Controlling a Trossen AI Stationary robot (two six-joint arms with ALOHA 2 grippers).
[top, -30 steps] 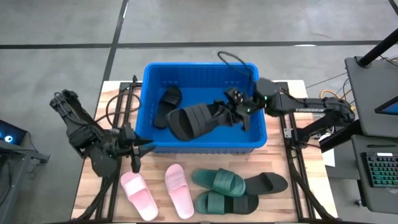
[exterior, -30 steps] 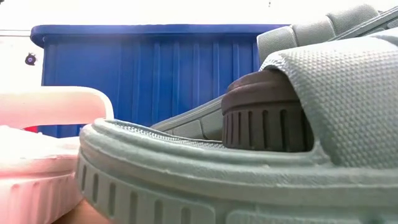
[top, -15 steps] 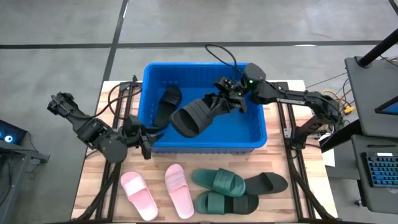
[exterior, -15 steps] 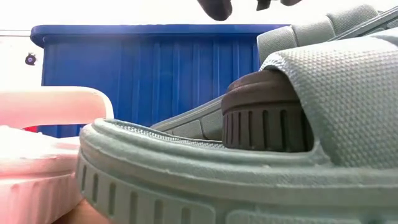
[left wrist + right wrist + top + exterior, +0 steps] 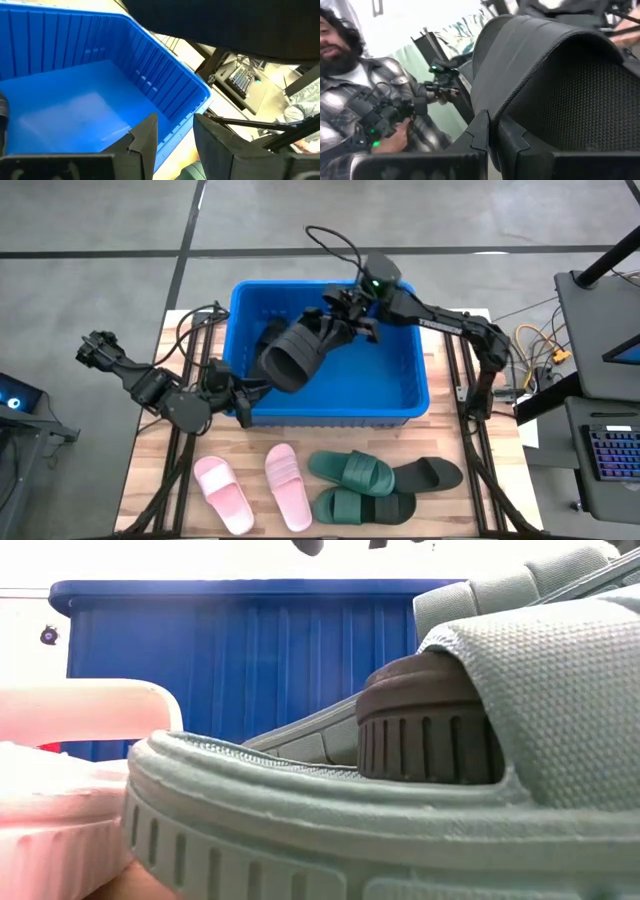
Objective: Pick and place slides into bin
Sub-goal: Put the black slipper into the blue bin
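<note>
The bright blue ribbed bin [image 5: 330,412] sits at the far middle of the table, with one black slide [image 5: 262,340] lying inside by its left wall and another black slide [image 5: 300,352] raised above its left half, tilted. In front of the bin lie two light pink slides [image 5: 224,493] side by side. Right of them, two dark green slides [image 5: 352,470] rest against a flat black slide [image 5: 432,474].

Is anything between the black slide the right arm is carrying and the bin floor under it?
Yes, in part. The right gripper holds the black slide above the bin; another black slide lies partly under it.
</note>
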